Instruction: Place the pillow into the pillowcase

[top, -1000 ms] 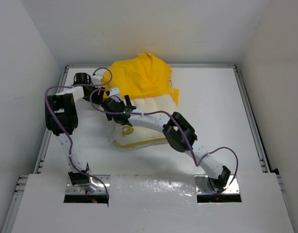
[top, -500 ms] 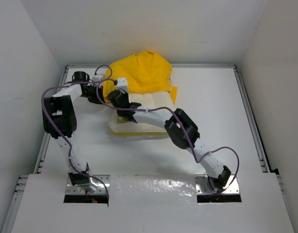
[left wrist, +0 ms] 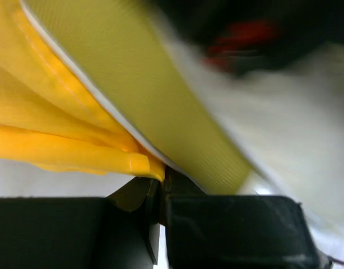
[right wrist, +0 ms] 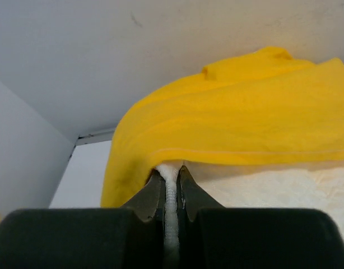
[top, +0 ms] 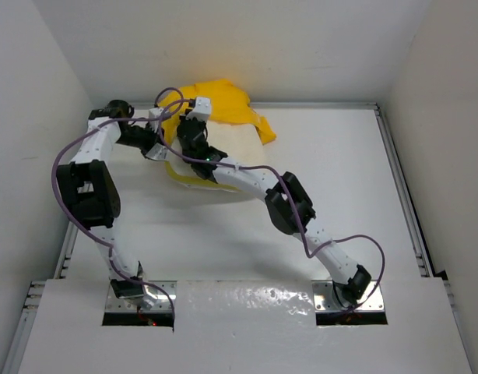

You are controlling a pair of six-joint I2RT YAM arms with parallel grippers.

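The pillow point(top: 237, 149) lies at the far left of the table point(top: 340, 171), close to the back wall, with the pillowcase point(top: 219, 101) bunched over its far end and the near part of the cushion bare. Both arms reach in over the left side of the cushion. The right gripper point(right wrist: 170, 171) is clamped on a thin white quilted edge of the pillow, just under the yellow mouth of the case. The left gripper point(left wrist: 161, 179) has its jaws closed too, and their tips meet the folded hem of the pillowcase where it lies against the pillow's yellow-green edge band point(left wrist: 161, 95). It looks like a pinch on the hem, though the view is close and blurred. To my eye the step in hand is drawing the case down over the cushion, and little of that is done so far. To do it well, the two hands should work against each other: the right feeding the pillow's corner forward into the opening while the left pulls the hem back toward the robot, low and along the band. A slow pull would help, since thin fabric can slip out of a narrow pinch. The bunched cloth at the far end also needs slack to unfold, or it will drag the whole pillow along.
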